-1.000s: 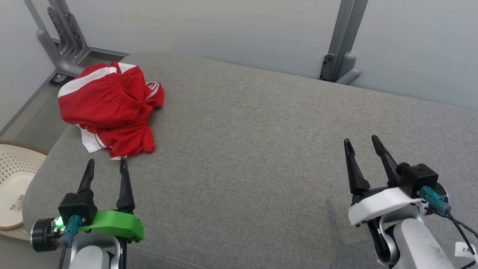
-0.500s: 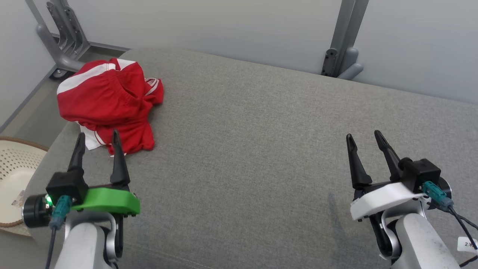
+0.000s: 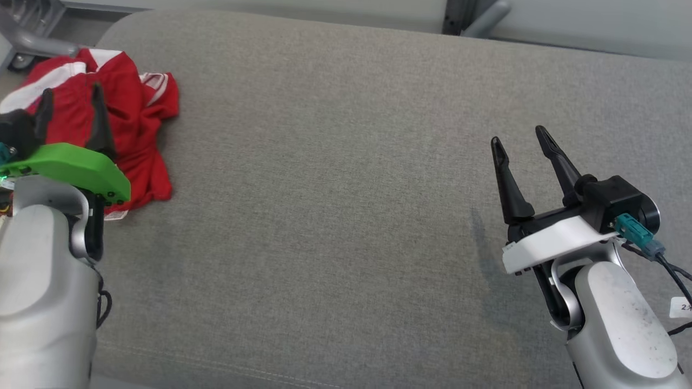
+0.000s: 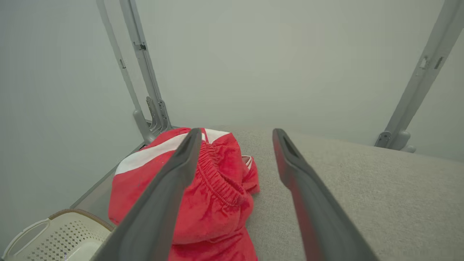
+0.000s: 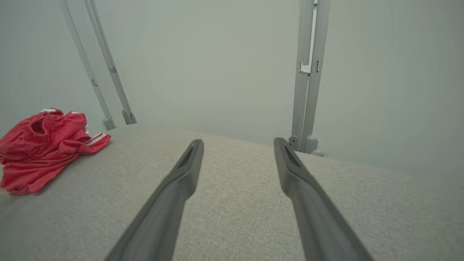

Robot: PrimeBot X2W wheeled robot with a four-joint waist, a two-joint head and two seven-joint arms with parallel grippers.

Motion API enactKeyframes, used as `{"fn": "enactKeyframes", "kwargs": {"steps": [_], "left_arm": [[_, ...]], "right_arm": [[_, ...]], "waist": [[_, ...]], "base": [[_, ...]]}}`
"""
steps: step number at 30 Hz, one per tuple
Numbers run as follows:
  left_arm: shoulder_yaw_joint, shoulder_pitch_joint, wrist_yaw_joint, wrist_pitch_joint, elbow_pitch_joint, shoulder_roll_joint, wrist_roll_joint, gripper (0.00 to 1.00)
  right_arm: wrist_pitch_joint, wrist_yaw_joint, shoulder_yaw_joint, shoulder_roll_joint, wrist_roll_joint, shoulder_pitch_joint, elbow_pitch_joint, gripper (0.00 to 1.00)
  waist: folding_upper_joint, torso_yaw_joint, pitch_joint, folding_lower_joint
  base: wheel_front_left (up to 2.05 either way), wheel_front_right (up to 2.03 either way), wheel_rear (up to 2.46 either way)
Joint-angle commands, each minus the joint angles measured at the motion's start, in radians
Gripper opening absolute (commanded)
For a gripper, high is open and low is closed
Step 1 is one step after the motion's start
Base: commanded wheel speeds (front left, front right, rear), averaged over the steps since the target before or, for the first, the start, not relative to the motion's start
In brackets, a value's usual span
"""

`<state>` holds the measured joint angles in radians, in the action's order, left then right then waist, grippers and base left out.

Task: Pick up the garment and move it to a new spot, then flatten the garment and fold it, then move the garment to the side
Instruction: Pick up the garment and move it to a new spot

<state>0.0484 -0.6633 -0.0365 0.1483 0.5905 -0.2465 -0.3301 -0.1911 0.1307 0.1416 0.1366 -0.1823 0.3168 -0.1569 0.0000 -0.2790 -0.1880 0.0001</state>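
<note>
The garment (image 3: pixel 138 116), red shorts with white stripes, lies crumpled at the far left corner of the grey cushion (image 3: pixel 335 178). My left gripper (image 3: pixel 71 96) hovers open over the garment's near part, its dark fingers apart with nothing between them. In the left wrist view the garment (image 4: pixel 217 195) lies below and between the spread fingers (image 4: pixel 170 188), its elastic waistband uppermost. My right gripper (image 3: pixel 519 140) stands open over bare cushion at the right, far from the garment (image 5: pixel 43 145), which lies at the left edge of the right wrist view.
A cream perforated basket (image 4: pixel 54 235) sits on the floor left of the cushion. Grey metal frame posts (image 4: pixel 145 83) (image 5: pixel 308 79) stand behind the cushion against a pale wall. The cushion's middle and right are bare fabric.
The head camera has tilted down and turned. My left gripper has advanced from short of the garment's near edge to above the garment. The right gripper holds about the same place, still open.
</note>
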Motion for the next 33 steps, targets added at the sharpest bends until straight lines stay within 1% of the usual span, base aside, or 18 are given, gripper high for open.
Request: {"fn": "enactKeyframes", "kwargs": {"steps": [1, 4, 5, 8, 10, 13, 14, 15, 16, 20, 25, 27, 31, 33], "left_arm": [[-0.002, -0.049, -0.013, -0.028, 0.066, -0.019, -0.014, 1.00], [-0.020, -0.113, -0.026, -0.078, 0.190, -0.049, -0.035, 1.00], [-0.029, -0.147, -0.028, -0.098, 0.260, -0.068, -0.048, 1.00], [-0.039, -0.182, -0.029, -0.113, 0.349, -0.088, -0.059, 1.00], [-0.041, -0.191, -0.030, -0.119, 0.373, -0.094, -0.063, 1.00], [-0.045, -0.217, -0.017, -0.137, 0.442, -0.112, -0.070, 1.00], [-0.050, -0.225, -0.013, -0.135, 0.460, -0.114, -0.075, 0.94], [-0.050, -0.230, -0.006, -0.126, 0.473, -0.117, -0.072, 0.23], [-0.053, -0.237, -0.007, -0.107, 0.478, -0.119, -0.075, 0.00], [-0.043, -0.248, -0.012, -0.055, 0.509, -0.131, -0.064, 0.00], [-0.029, -0.260, 0.014, 0.074, 0.492, -0.153, -0.033, 0.00], [-0.025, -0.255, 0.020, 0.101, 0.468, -0.161, -0.018, 0.00], [-0.048, -0.202, 0.030, 0.117, 0.309, -0.184, 0.004, 0.00], [-0.060, -0.152, 0.031, 0.117, 0.212, -0.176, 0.016, 0.00]], "right_arm": [[0.004, 0.000, 0.000, 0.004, 0.001, 0.019, 0.010, 1.00], [0.002, 0.000, 0.001, 0.003, 0.002, 0.032, 0.018, 1.00], [-0.002, 0.000, -0.001, 0.002, 0.004, 0.035, 0.018, 1.00], [-0.007, 0.000, -0.003, 0.003, 0.002, 0.042, 0.018, 1.00], [-0.008, 0.000, -0.004, 0.003, 0.001, 0.042, 0.016, 1.00], [-0.013, 0.000, -0.005, 0.002, -0.002, 0.045, 0.011, 1.00], [-0.015, 0.000, -0.006, 0.001, -0.002, 0.047, 0.009, 1.00], [-0.014, 0.000, -0.007, 0.000, -0.001, 0.049, 0.007, 1.00], [-0.015, 0.000, -0.007, -0.002, -0.002, 0.051, 0.006, 1.00], [-0.022, 0.000, -0.010, -0.007, -0.002, 0.054, -0.001, 1.00], [-0.029, 0.000, -0.017, -0.013, -0.001, 0.037, -0.015, 1.00], [-0.033, 0.000, -0.021, -0.016, -0.004, 0.027, -0.023, 1.00], [-0.046, 0.000, -0.035, -0.026, -0.010, -0.001, -0.042, 1.00], [-0.050, 0.000, -0.041, -0.032, -0.014, -0.014, -0.050, 1.00]], "waist": [[0.0000, 0.103, -0.132, -0.0001], [0.0000, 0.131, -0.175, -0.0001], [0.0000, 0.144, -0.193, -0.0001], [0.0000, 0.156, -0.211, -0.0001], [0.0000, 0.157, -0.213, -0.0001], [0.0000, 0.160, -0.218, -0.0001], [0.0000, 0.160, -0.219, -0.0001], [0.0000, 0.159, -0.218, -0.0001], [0.0000, 0.158, -0.217, -0.0001], [0.0000, 0.149, -0.204, -0.0001], [0.0000, 0.136, -0.161, -0.0001], [0.0000, 0.132, -0.139, -0.0001], [0.0000, 0.125, -0.068, -0.0001], [0.0000, 0.127, -0.038, -0.0001]], "base": [[0.00, 0.00, 0.00], [0.00, 0.00, 0.00], [0.00, 0.00, 0.00], [0.00, 0.00, 0.00], [0.00, 0.00, 0.00], [0.00, 0.00, 0.00], [0.00, 0.00, 0.00], [0.00, 0.00, 0.00], [0.00, 0.00, 0.00], [0.00, 0.00, 0.00], [0.00, 0.00, 0.00], [0.00, 0.00, 0.00], [0.00, 0.00, 0.00], [0.00, 0.00, 0.00]]}}
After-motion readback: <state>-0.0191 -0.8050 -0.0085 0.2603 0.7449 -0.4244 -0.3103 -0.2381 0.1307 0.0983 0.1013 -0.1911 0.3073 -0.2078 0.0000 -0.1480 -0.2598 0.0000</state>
